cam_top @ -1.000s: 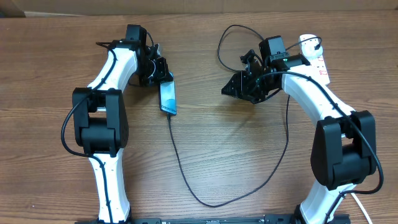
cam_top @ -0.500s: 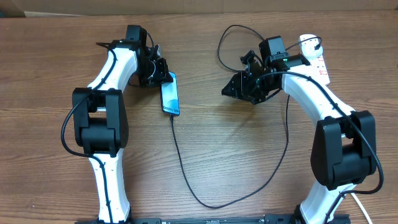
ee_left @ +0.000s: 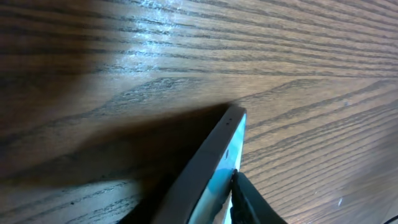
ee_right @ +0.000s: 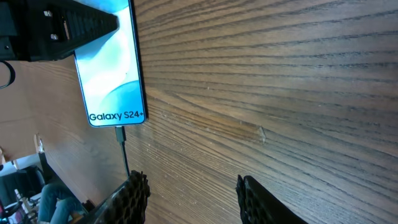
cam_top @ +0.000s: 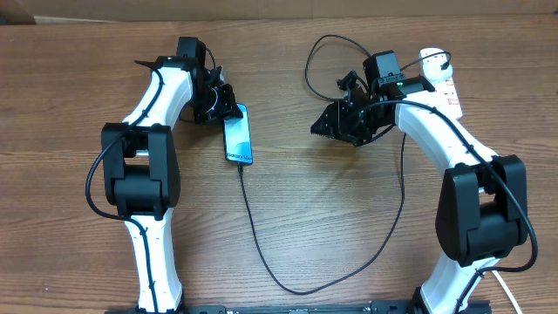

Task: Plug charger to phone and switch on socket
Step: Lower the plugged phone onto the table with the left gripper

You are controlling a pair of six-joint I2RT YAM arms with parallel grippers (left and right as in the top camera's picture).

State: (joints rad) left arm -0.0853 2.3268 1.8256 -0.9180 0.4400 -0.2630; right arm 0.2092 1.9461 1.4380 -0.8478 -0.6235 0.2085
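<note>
The phone (cam_top: 239,136) lies left of the table's middle with its light blue screen up. It also shows in the right wrist view (ee_right: 112,62), reading "Galaxy S24+". My left gripper (cam_top: 223,106) is part open around its far end; in the left wrist view a finger presses the screen of the phone (ee_left: 214,165). The charger cable (cam_top: 261,253) has its tip in the phone's near end (ee_right: 120,133), loops toward the front and runs up to the white socket (cam_top: 443,80) at the far right. My right gripper (cam_top: 329,127) is open and empty over bare wood, also seen in its wrist view (ee_right: 196,199).
The cable (cam_top: 403,187) passes under my right arm and curls in a loop (cam_top: 318,61) behind the right gripper. The wooden table (cam_top: 331,209) fills the view.
The phone has turned in my left gripper to show more of its screen, and its near end has swung slightly right with the cable. The right arm has not moved.
</note>
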